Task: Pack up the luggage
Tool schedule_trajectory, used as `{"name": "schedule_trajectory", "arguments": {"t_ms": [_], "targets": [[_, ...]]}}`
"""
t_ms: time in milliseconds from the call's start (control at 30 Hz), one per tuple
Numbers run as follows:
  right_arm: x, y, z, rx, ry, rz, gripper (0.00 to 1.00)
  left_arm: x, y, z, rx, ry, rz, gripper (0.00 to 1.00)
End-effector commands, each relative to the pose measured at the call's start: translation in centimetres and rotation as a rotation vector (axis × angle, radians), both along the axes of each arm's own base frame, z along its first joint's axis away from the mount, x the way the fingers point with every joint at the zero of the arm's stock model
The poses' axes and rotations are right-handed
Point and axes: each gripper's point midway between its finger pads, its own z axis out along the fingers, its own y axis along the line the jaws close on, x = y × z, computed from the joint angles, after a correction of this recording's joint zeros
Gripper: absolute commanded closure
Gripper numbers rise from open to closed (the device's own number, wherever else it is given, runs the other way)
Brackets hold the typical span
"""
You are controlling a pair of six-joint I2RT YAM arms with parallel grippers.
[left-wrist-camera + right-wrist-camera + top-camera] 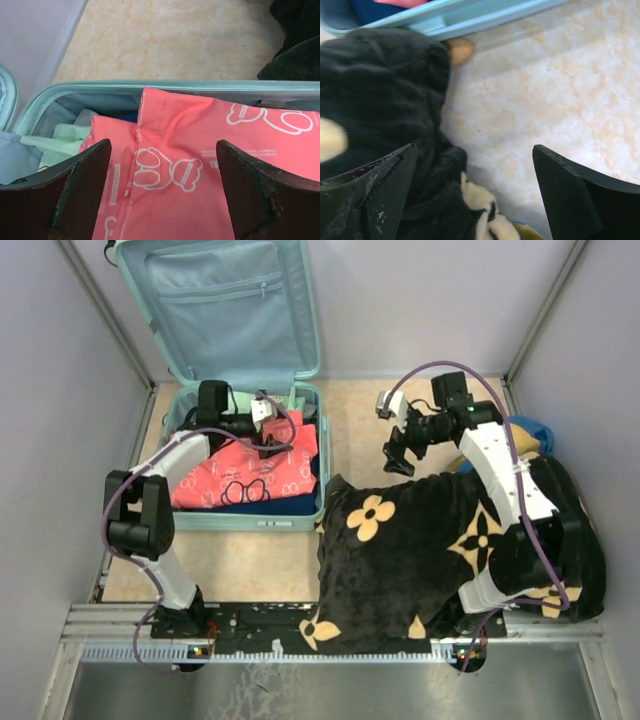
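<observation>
The luggage point(250, 523) has a smooth plastic shell and cloth lining. The blanket point(420, 540) is thick, matt plush; the bench point(350, 430) looks smooth.

The end effector point(162, 165) has its two dark fingers point(82, 192) wide apart, holding nothing. Under it, a pink cloth point(200, 130) with white bear shapes lies in the pale green suitcase point(200, 85). A light green cloth point(65, 137) sits at the left. Past the rim are the sandy desk point(175, 40) and a black blanket point(295, 50).
</observation>
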Motion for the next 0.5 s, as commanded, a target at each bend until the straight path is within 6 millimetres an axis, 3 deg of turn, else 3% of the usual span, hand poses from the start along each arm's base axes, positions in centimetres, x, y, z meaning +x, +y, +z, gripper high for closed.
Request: {"name": "schedule_trajectory", "arguments": {"t_ms": [0, 100, 300, 467], "targets": [[-5.9, 1.6, 3.2, 0.052, 0.060, 0.115, 0.01, -0.3, 0.9, 2.6, -0.032, -0.078, 0.029, 0.09], [-9.1, 2.7, 3.4, 0.044, 0.095, 0.199, 0.01, -1.4, 1.1, 2.7, -0.038, -0.106, 0.024, 0.09], [-12.5, 5.5, 2.1, 0.011, 0.208, 0.306, 0.01, -4.1, 1.9, 2.6, -0.024, -0.145, 0.027, 0.09], [-14.3, 5.2, -1.3, -0.071, 0.393, 0.385, 0.02, -5.1, 2.8, 2.5, 0.010, -0.182, 0.070, 0.09]]}}
